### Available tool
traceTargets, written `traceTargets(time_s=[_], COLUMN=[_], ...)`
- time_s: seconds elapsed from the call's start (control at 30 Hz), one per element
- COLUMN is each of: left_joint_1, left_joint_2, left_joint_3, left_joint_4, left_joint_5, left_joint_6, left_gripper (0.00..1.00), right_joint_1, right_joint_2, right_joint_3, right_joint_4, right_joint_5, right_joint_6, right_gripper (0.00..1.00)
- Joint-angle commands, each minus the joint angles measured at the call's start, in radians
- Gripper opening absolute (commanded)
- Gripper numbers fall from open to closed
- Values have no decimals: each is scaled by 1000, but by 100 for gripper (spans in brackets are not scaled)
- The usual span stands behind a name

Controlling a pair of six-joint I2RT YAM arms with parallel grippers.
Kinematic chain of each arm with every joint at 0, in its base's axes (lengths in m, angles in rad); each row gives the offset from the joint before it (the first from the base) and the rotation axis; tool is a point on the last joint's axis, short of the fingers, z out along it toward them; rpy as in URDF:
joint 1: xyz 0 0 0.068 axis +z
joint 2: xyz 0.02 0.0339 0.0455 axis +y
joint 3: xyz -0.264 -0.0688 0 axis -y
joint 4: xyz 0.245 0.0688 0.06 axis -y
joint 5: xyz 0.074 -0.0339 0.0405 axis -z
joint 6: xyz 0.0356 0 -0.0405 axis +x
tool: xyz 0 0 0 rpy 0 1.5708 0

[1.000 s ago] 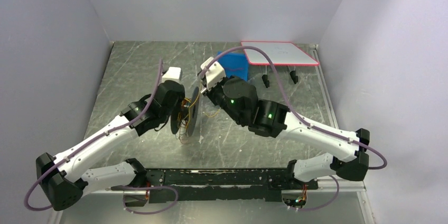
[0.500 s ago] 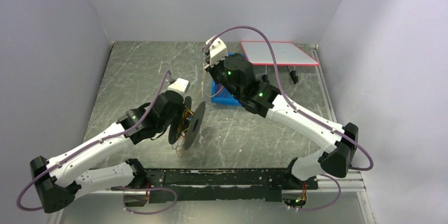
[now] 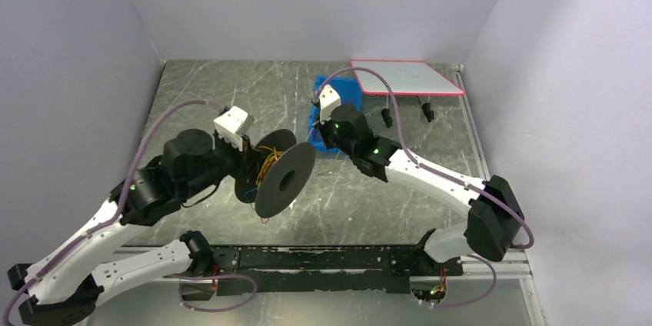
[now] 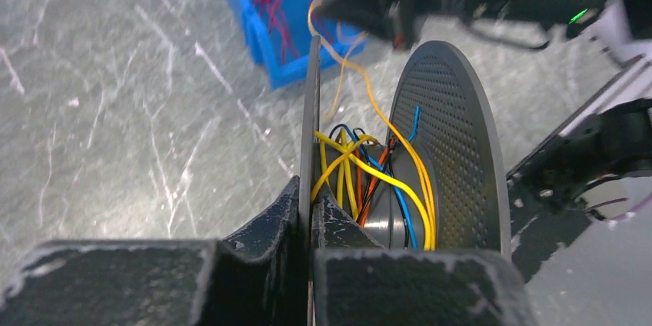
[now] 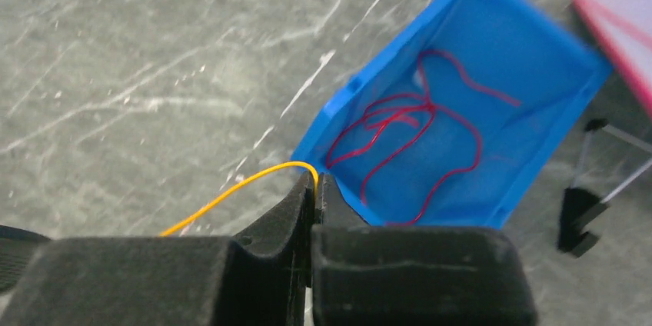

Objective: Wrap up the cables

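Spool [image 4: 450, 157] clamped in left end effector [image 4: 310, 204]; right end effector [image 5: 317, 187] pinches yellow cable [image 5: 231, 191], tip hidden

left tool [image 4: 310, 204] tight on the spool flange [image 4: 312, 111], yellow, orange and blue cables [image 4: 361, 164] around its hub [image 4: 384, 222]

The top external camera sits above and behind the near edge, looking down over the worktop [image 3: 200, 95]. The left wrist camera, close behind the left gripper [image 4: 310, 203], faces toward the far right corner across the spool [image 4: 446, 141]. The right wrist camera looks down past the right gripper [image 5: 317, 187] near the far edge. All share the blue bin [image 5: 530, 57]; both wrist views, the yellow cable [image 5: 231, 192].
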Motion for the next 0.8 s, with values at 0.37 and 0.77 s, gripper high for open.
traceTargets(time_s=[0.37, 0.77], left_joint_1=[-5, -5], left_joint_2=[2, 37], left_joint_3=[291, 352], left_joint_4=[33, 98], left_joint_5=[257, 332], left_joint_6=[38, 10], left_gripper=[7, 7], right_joint_1=[-14, -13], right_joint_2=[-216, -258], right_joint_3=[-478, -586], right_joint_4=[402, 568], right_joint_5=[-377, -476], right_joint_6=[305, 379], right_gripper=[0, 27])
